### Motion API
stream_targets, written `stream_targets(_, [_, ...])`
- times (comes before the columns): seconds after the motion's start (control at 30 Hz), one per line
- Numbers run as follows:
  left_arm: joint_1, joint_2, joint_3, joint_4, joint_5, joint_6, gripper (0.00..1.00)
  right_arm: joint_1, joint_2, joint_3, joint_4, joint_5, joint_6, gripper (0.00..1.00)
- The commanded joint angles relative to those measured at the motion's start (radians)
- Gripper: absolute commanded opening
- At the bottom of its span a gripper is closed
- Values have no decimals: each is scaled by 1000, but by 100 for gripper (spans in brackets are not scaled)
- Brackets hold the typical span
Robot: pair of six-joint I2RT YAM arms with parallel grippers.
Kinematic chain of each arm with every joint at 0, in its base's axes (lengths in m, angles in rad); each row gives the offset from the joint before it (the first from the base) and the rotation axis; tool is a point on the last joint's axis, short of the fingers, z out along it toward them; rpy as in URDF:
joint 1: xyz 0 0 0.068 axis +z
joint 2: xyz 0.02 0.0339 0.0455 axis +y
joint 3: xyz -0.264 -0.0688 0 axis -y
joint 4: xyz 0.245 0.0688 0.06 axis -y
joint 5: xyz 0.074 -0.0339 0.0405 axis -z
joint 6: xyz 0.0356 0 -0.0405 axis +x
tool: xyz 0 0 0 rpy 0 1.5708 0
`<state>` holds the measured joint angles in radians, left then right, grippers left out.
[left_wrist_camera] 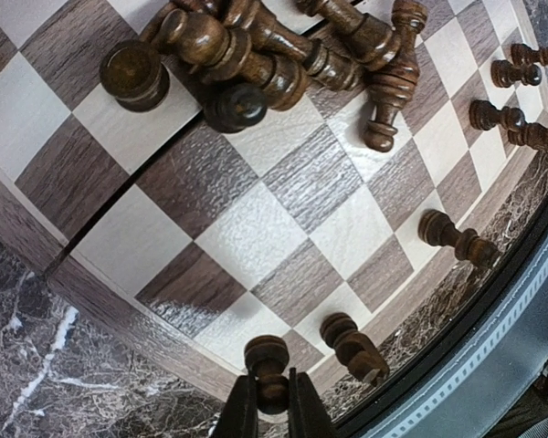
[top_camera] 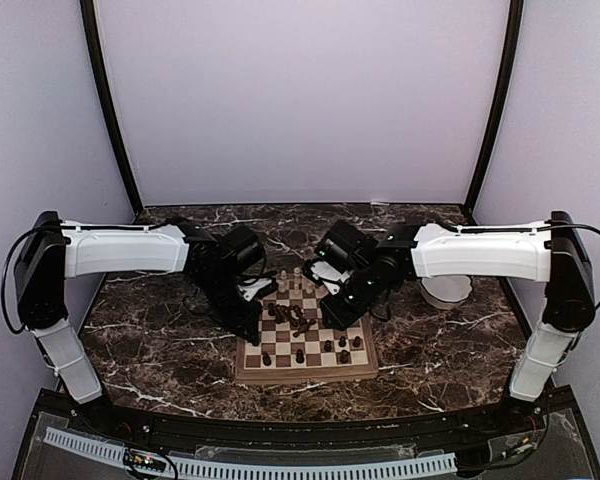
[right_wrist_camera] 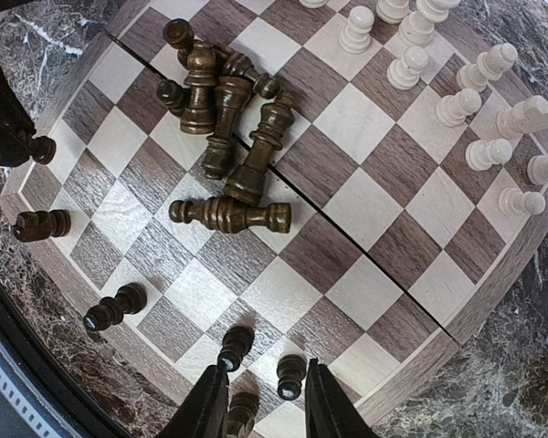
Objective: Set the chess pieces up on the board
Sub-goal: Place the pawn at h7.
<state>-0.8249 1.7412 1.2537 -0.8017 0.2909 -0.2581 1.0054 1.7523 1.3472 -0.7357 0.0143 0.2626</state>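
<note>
Top external view has the board [top_camera: 305, 376] at 6 o'clock on the marble table [top_camera: 150, 350], well away from the arm bases and between the two arms. A heap of dark pieces [top_camera: 290, 318] lies toppled at about 11 o'clock from the board's middle. The cream pieces [top_camera: 295, 280] stand along its 12 o'clock edge. A few dark pawns [top_camera: 300, 355] stand singly in the rows at 6 o'clock, with gaps between them.

From where I stand, the left gripper [left_wrist_camera: 272, 406] is clenched on a single pawn [left_wrist_camera: 267, 351]. The pawn's base pokes out past the fingertips, right at the board's rim. I cannot tell whether its base touches the wood. Two more dark pawns stand along that same edge, toward 2 o'clock in the left wrist view.

The right gripper [right_wrist_camera: 263, 383] hangs over the same near rows with its fingers parted, grasping nothing. Two dark pawns stand just ahead of its fingertips at 12 o'clock. Another shows low between the fingers, closer to the one on the left of the right wrist view. In that view the heap sits at 11 o'clock, with one tall piece lying flat beside it.

A white bowl [top_camera: 447, 292] rests on the table at 2 o'clock from the board, partly hidden behind the right arm.
</note>
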Motion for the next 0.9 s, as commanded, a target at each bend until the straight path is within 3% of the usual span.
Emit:
stream_targets(0.0, [0,17,-12,-20,-25,1,7,-5,4,21,15,-7,-8,31])
stream_targets(0.57, [1,43,-31,1,-28,5,8,-8,16,30,9,0,-18,31])
stream_targets(0.87, [0,55,-21,-11,-30,14,16,-11,17,29,10,-1,-20,31])
